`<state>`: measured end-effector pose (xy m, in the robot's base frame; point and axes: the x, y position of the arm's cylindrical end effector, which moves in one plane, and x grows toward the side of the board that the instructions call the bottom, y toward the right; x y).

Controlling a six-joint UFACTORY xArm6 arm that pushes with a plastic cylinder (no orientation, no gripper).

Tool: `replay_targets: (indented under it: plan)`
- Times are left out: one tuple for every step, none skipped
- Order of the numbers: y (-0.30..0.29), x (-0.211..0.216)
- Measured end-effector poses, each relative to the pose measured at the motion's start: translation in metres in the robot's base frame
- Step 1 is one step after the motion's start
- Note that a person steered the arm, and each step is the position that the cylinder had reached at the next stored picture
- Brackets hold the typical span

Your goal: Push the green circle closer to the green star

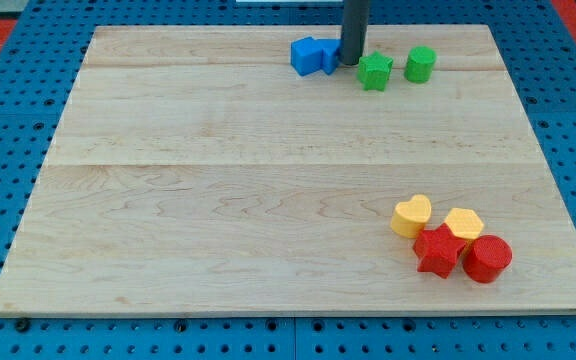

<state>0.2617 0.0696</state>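
The green circle (420, 63) stands near the view's top, right of centre. The green star (374, 71) sits just to its left, a small gap between them. My tip (350, 63) comes down at the star's left side, between the star and the blue blocks (314, 55). The tip looks close to or touching the blue blocks and sits a little left of the star. The rod hides part of the right blue block.
At the view's lower right a cluster holds a yellow heart (411, 215), a yellow hexagon (463, 223), a red star (437, 250) and a red circle (487, 258). The wooden board (218, 180) lies on a blue perforated surface.
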Motion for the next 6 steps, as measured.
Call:
replay_targets:
  plan:
    - [-0.03,-0.003]
    - [0.049,-0.024]
    - [0.164,-0.024]
    - [0.209,-0.001]
    - [0.15,0.021]
    - [0.079,0.022]
